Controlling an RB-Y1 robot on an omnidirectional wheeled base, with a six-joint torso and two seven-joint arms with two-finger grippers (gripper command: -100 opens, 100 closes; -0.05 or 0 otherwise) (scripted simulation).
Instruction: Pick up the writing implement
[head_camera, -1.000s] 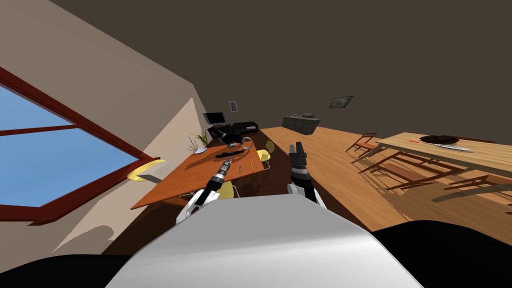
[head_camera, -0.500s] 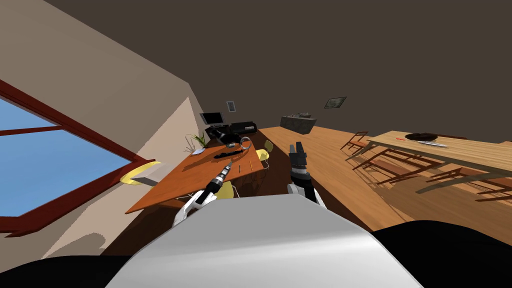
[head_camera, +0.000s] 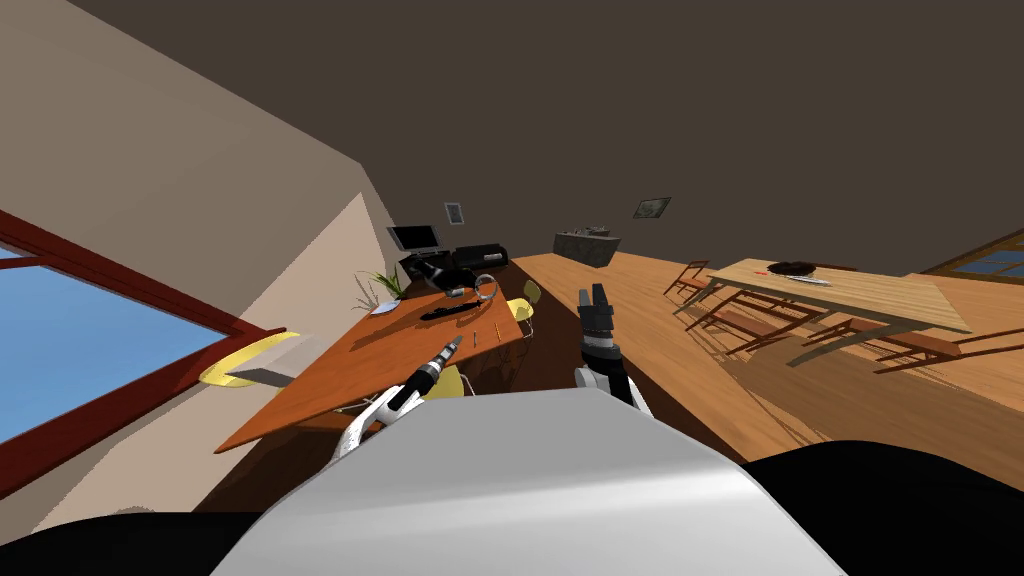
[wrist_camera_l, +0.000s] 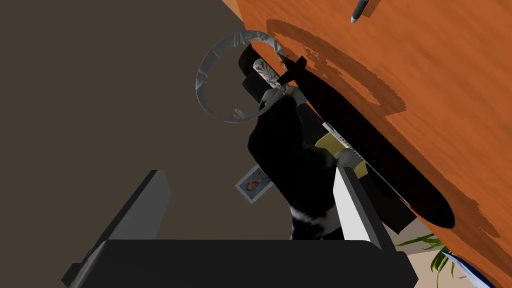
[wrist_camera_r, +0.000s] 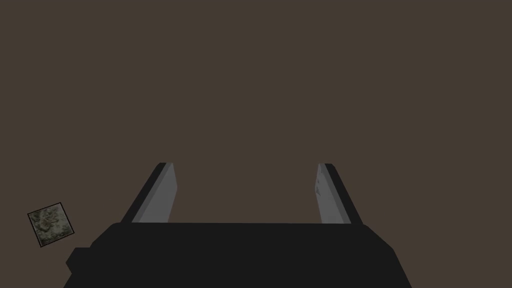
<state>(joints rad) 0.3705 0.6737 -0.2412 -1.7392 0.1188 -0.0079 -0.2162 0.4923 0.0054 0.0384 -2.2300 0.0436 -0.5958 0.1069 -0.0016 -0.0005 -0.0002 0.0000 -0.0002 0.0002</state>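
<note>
Our head has turned since a second ago, and the bench (head_camera: 330, 385) now sits further left in view. Our left hand (head_camera: 455, 345) hovers wide over it. The pen (wrist_camera_l: 361, 9) lies on it near the keyboard (wrist_camera_l: 390, 160). Our right hand (head_camera: 597, 293) is wide too.

Orange-brown desk (head_camera: 350, 375) on the left, monitor (head_camera: 414, 237) and plant (head_camera: 383, 285) at its far end, yellow chair (head_camera: 524, 308) just beside; dining table (head_camera: 880, 295) well apart.
</note>
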